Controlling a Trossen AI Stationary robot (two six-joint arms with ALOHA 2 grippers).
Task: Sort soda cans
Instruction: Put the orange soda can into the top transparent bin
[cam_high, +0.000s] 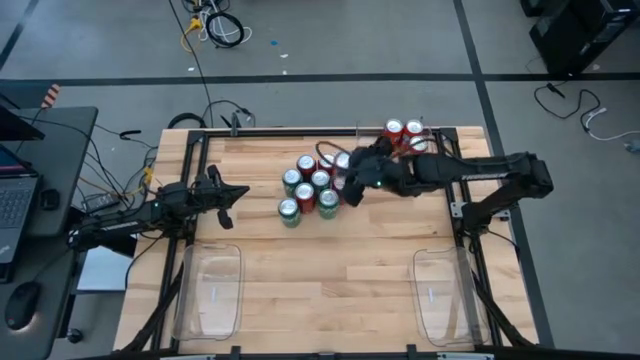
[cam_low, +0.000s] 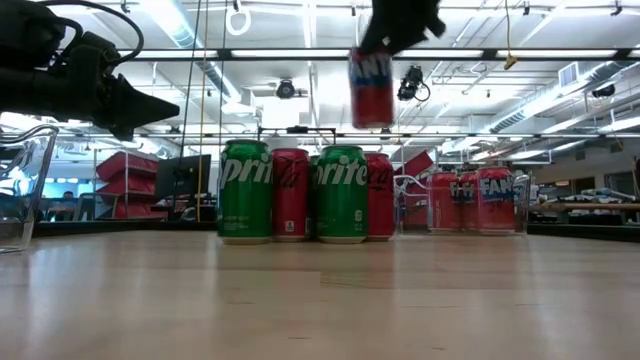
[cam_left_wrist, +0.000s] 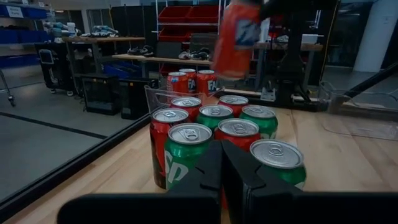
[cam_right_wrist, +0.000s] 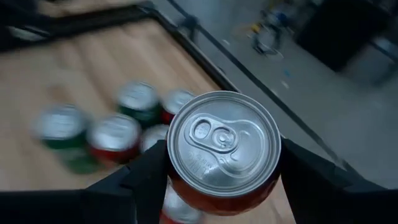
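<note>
A cluster of red and green soda cans (cam_high: 308, 186) stands upright on the wooden table (cam_high: 330, 270), also seen in the low view (cam_low: 300, 192). My right gripper (cam_right_wrist: 224, 180) is shut on one red soda can (cam_low: 372, 88), held high above the cluster's right side. Three more red cans (cam_high: 405, 133) stand in a clear bin at the far right. My left gripper (cam_high: 226, 197) waits shut at the table's left, level, pointing at the cluster (cam_left_wrist: 217, 127). My right gripper pinches the red can between its two fingers (cam_right_wrist: 146, 177), on opposite sides of the body just below the silver top (cam_right_wrist: 224, 143). The fingers slant down from the table's right. The can hangs lifted clear of the table, roughly upright (cam_low: 372, 95).
Two clear plastic bins lie at the near edge, one on the left (cam_high: 210, 292) and one on the right (cam_high: 445, 295). Bare wood lies between them. Black frame rails (cam_high: 195, 180) run along the table's sides.
</note>
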